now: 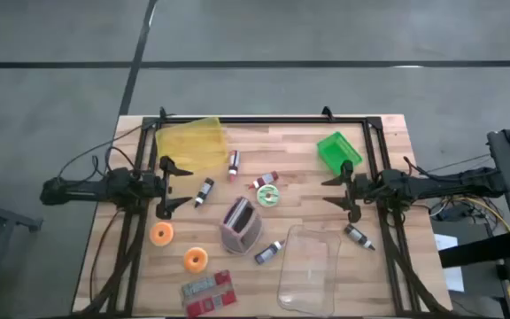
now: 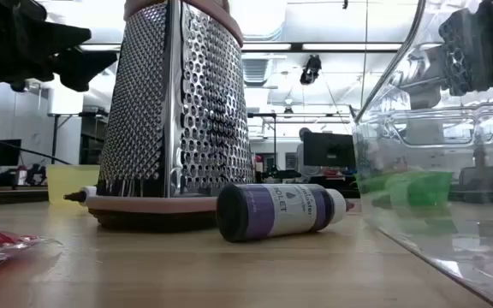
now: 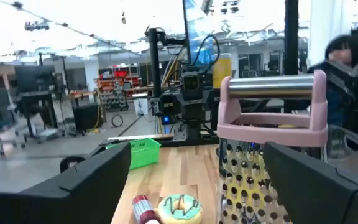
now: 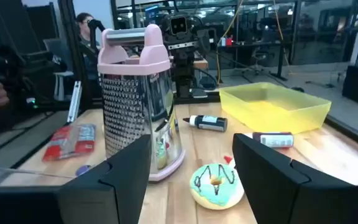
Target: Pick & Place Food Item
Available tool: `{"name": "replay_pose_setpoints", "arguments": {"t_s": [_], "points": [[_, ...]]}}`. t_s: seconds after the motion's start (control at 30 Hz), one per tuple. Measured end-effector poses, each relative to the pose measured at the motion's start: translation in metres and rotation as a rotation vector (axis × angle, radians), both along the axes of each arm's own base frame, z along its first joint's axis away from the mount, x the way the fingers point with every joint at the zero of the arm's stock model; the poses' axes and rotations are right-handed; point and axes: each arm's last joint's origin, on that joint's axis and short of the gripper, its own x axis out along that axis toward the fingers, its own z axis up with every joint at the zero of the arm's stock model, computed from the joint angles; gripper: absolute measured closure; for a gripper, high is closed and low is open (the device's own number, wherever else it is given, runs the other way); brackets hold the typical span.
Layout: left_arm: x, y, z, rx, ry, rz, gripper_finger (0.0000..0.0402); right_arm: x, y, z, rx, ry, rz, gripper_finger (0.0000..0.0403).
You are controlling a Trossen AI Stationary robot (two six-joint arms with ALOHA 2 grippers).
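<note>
We read one label only: the dark bottle (image 2: 281,210) lying on its side before the grater (image 2: 178,120) in the low view carries letters ending in "OLET". Print on the other bottles and the red packet (image 4: 72,140) stays illegible to us.

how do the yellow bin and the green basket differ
The yellow bin is translucent with smooth solid walls; the green basket is opaque with slatted walls. The yellow bin is larger and sits near the table's far left corner, while the green basket sits toward the far right. Both are open-topped plastic containers.
</note>
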Motion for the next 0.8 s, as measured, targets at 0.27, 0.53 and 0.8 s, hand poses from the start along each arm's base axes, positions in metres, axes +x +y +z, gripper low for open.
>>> {"name": "replay_pose_setpoints", "arguments": {"t_s": [0.27, 0.53, 0.8], "points": [[0.002, 0.000, -0.004, -0.064, 0.046, 0.009, 0.0032, 0.000, -0.002, 0.000, -0.033, 0.003, -0.054, 0.0181], [0.006, 0.001, -0.008, -0.077, 0.096, 0.026, 0.0032, 0.001, -0.002, -0.002, -0.065, 0.021, -0.075, 0.0181], [0.010, 0.001, -0.013, -0.074, 0.155, 0.048, 0.0032, 0.003, -0.002, -0.005, -0.066, 0.046, -0.074, 0.0181]]}}
